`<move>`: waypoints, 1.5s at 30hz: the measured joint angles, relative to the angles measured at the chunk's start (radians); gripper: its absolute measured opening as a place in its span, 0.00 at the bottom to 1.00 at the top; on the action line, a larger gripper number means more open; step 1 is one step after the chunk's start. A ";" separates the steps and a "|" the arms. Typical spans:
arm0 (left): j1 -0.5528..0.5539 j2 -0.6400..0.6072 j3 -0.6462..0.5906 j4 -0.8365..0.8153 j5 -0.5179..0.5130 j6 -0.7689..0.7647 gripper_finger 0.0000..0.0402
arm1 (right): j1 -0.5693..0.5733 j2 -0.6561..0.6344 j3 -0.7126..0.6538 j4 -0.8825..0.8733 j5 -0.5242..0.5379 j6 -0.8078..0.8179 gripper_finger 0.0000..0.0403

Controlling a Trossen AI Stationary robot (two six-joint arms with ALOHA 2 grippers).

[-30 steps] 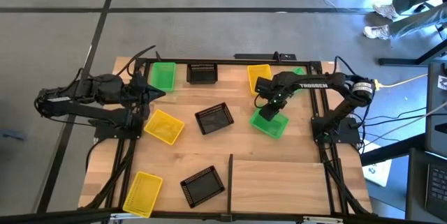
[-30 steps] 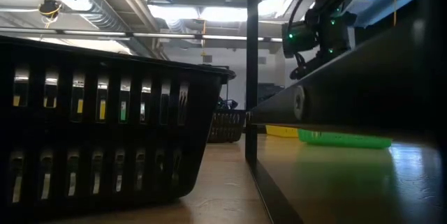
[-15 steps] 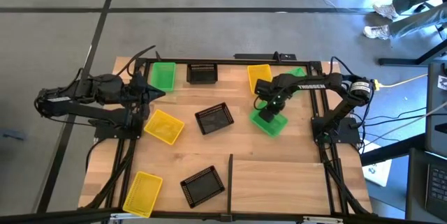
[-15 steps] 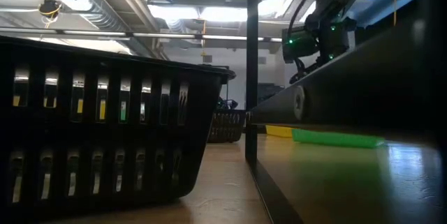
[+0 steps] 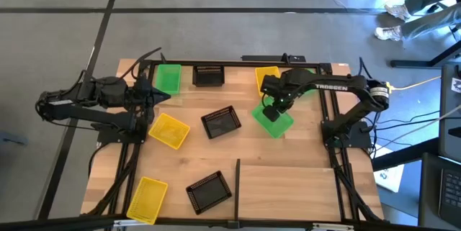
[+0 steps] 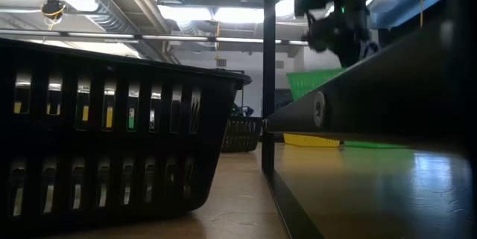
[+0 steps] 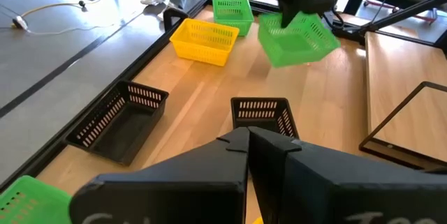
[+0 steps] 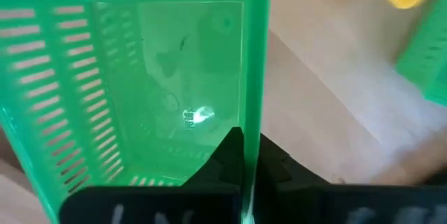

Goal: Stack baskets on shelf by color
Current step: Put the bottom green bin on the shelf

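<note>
My right gripper (image 5: 269, 109) is pinched shut on the wall of a green basket (image 5: 273, 121). In my right wrist view the thin green wall (image 8: 253, 77) runs straight between my two fingers (image 8: 227, 158). The basket hangs tilted, up off the table (image 5: 288, 148); in the low view it (image 6: 313, 83) shows high above the wood. Seen from above, it sits at about 2 o'clock from the table's middle.

A yellow basket (image 5: 266, 78) lies just past it at 1 o'clock, with another green one (image 5: 305, 74) beside that near the far edge. A black basket (image 5: 220, 122) lies near the middle. At 12 o'clock sits a second black one (image 5: 208, 75), and a green one (image 5: 169, 78) is at 11 o'clock. A yellow one (image 5: 169, 130) lies at 9 o'clock. At 7 o'clock are a yellow one (image 5: 147, 199) and a black one (image 5: 209, 191).

The shelf (image 5: 288, 191) lies flat at 5 o'clock.

My left gripper (image 5: 160, 95) waits at 10 o'clock, fingers shut on nothing.
</note>
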 joint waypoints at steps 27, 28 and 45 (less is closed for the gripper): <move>0.000 0.000 0.000 0.000 0.000 0.053 0.00 | 0.438 -0.122 0.383 -0.343 0.190 0.640 0.00; 0.000 0.000 0.000 0.000 0.000 0.053 0.00 | 0.458 -0.127 0.383 -0.342 0.188 0.669 0.00; 0.000 0.002 0.000 0.075 -0.008 0.125 0.00 | 0.768 -0.289 0.130 -0.344 0.165 1.223 0.00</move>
